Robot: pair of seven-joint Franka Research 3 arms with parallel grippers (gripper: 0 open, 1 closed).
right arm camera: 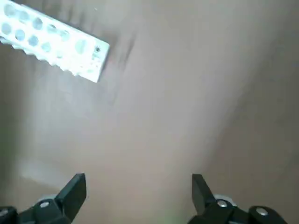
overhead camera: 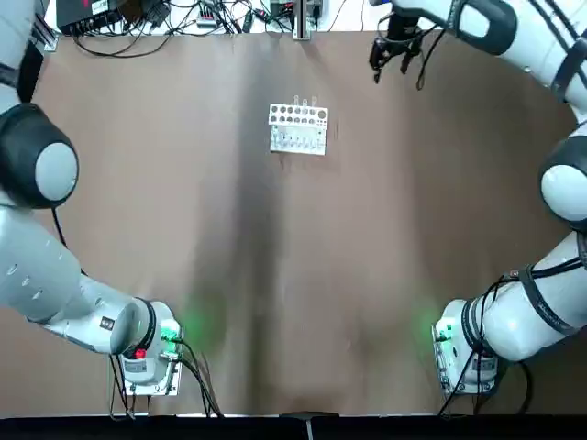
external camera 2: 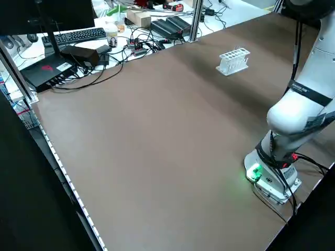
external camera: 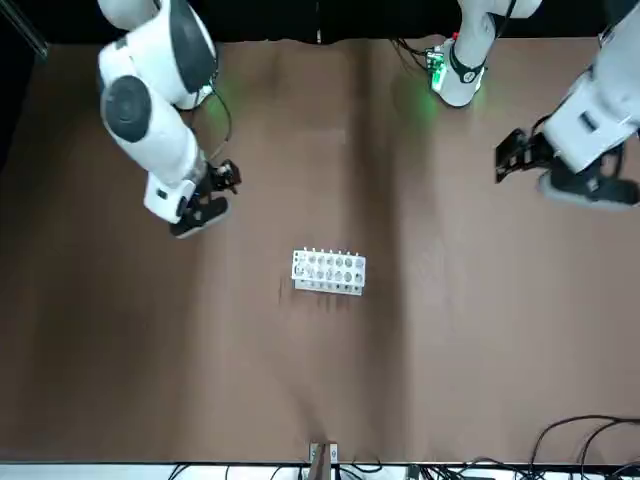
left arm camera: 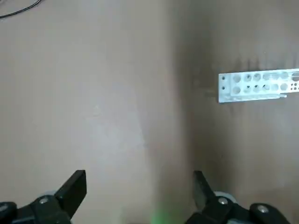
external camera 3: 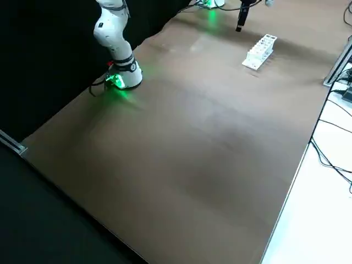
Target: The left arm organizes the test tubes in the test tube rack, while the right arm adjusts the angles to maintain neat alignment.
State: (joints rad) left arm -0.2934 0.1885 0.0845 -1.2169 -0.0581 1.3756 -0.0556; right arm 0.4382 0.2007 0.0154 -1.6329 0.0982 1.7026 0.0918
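The small white test tube rack (overhead camera: 298, 128) stands at the far middle of the brown table, also seen in the front view (external camera: 328, 271). A few thin clear test tubes (overhead camera: 297, 100) stick up from its far row. My right gripper (external camera: 225, 178) hangs high, to the right of the rack and apart from it. It is open and holds nothing in its wrist view (right arm camera: 138, 186), where the rack (right arm camera: 51, 39) shows large at the upper left. My left gripper (external camera: 512, 158) is raised at the table's left side. It is open and empty (left arm camera: 138, 186), with the rack (left arm camera: 259, 86) well away.
Both arm bases (overhead camera: 151, 353) (overhead camera: 463, 353) glow green at the near edge. Cables and boxes (overhead camera: 183, 14) lie past the far edge, with a keyboard (external camera 2: 78, 35) on the bench beyond. A metal post (overhead camera: 300, 23) stands at the far edge.
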